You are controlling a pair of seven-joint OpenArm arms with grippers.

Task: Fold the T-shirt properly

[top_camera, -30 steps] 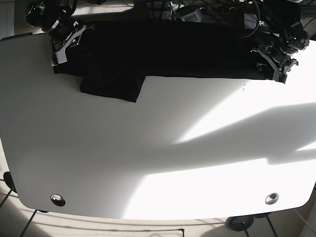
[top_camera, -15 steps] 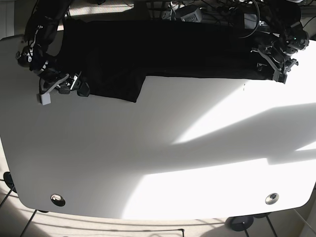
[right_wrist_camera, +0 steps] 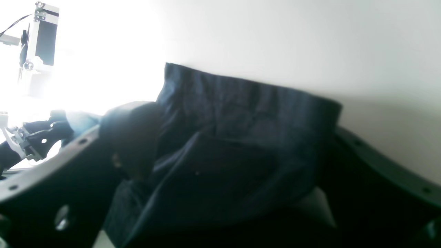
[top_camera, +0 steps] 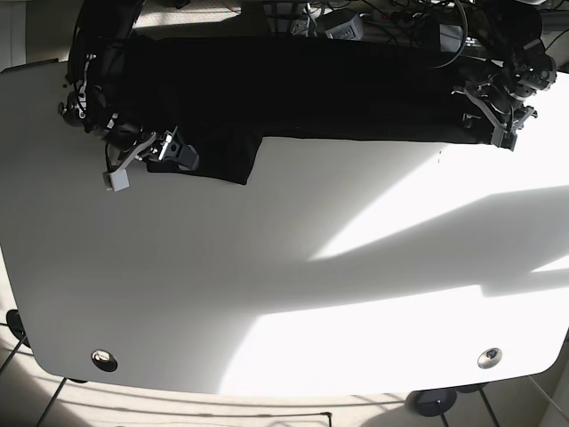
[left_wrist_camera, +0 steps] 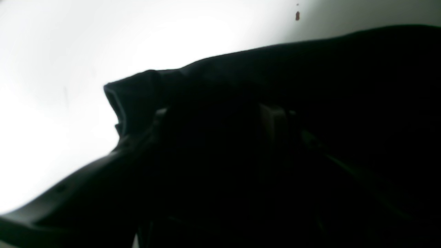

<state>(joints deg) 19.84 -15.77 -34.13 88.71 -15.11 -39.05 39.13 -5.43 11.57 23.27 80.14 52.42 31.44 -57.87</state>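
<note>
A white table (top_camera: 284, 294) holds my black T-shirt (top_camera: 293, 84) along its far edge. My right gripper (top_camera: 147, 160) straddles the T-shirt's sleeve, fingers spread; my left gripper (top_camera: 498, 120) is half open at the T-shirt's opposite end.

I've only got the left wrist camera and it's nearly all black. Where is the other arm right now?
Observer: The right claw is at the sleeve that sticks out from the T-shirt, at the opposite end from yours.
Operator: Is it gripping?
Observer: No, its jaws are spread wide, with sleeve fabric lying between them in the right wrist view.
Operator: How does the shirt lie overall?
Observer: As a long dark band along the far edge of the table, with the left claw at its other end.
</note>
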